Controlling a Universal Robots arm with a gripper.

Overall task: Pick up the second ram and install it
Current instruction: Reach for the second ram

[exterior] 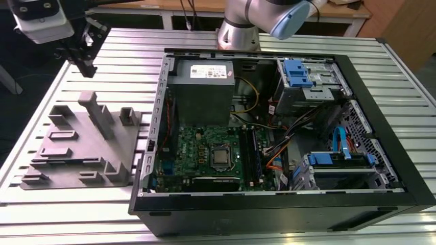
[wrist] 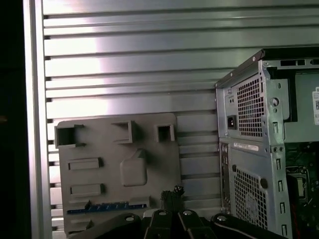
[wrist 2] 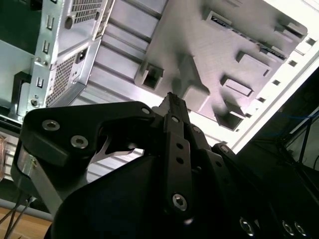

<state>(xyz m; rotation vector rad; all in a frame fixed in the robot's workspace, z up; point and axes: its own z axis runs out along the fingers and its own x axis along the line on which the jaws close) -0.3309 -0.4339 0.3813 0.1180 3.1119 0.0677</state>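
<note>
Ram [wrist: 107,206] is standing on its long edge in a long slot along one edge of the grey tray [wrist: 149,169], showing up as a thin bluish strip in the first wrist view. In the second wrist view I think it's the dark sliver [wrist 2: 227,26] in the tray's far edge, but it's hard to be sure from that angle. The fingers [exterior: 85,64] are up in the air at the exterior view's left, hanging over the bench [exterior: 68,219] just past the tray's [exterior: 61,153] far side and well apart from the ram. In both wrist views the fingers [wrist 2: 174,129] look pressed together with nothing between them, the tips [wrist: 172,194] pointing down near the tray's edge. The open PC case [exterior: 272,209] lies on its side just beside the tray, towards the exterior view's right, with the green motherboard [exterior: 197,148] showing inside. The tray has a few upright slabs and empty pockets. The arm [exterior: 238,30] stands behind the case.
</note>
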